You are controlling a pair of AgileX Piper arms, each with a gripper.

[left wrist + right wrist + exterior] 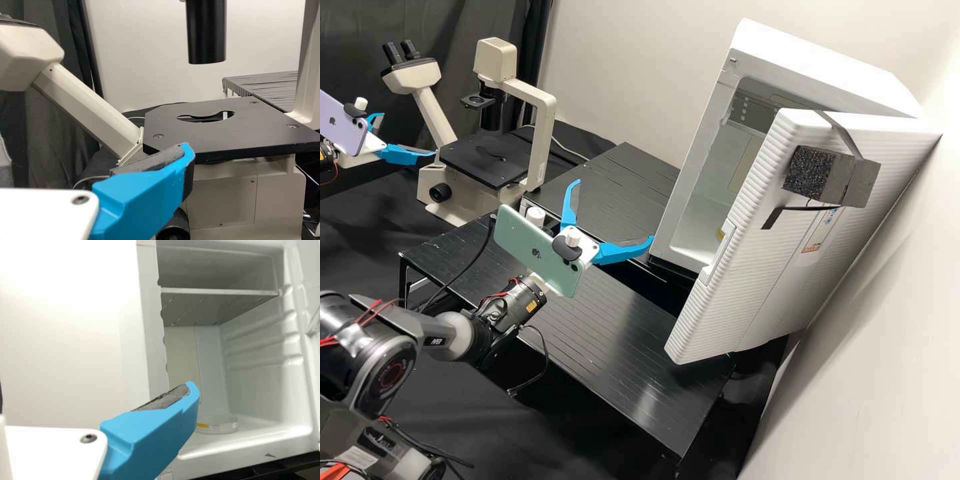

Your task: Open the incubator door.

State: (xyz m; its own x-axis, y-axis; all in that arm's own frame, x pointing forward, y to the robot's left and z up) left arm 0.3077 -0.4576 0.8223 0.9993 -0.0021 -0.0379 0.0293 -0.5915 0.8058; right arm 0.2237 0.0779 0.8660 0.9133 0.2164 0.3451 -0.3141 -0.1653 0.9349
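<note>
The white incubator (820, 63) stands at the bench's right, its ribbed door (747, 280) swung well out and the inside exposed. My right gripper (615, 210) is spread open before the incubator's front, apart from the door, nothing between its fingers. In the right wrist view, one finger of my right gripper (155, 435) shows before the incubator's interior (260, 385). At the far left, my left gripper (409, 135) stands open and empty beside the microscope. One finger of the left gripper (145, 200) is seen in the left wrist view.
A microscope (543, 140) with a black stage (225, 130) stands at the back left. Inside the incubator are a shelf (200, 307) and a round clear dish (220, 425). A grey block (860, 181) is strapped on the door. The black slatted bench (600, 333) lies beneath the right gripper.
</note>
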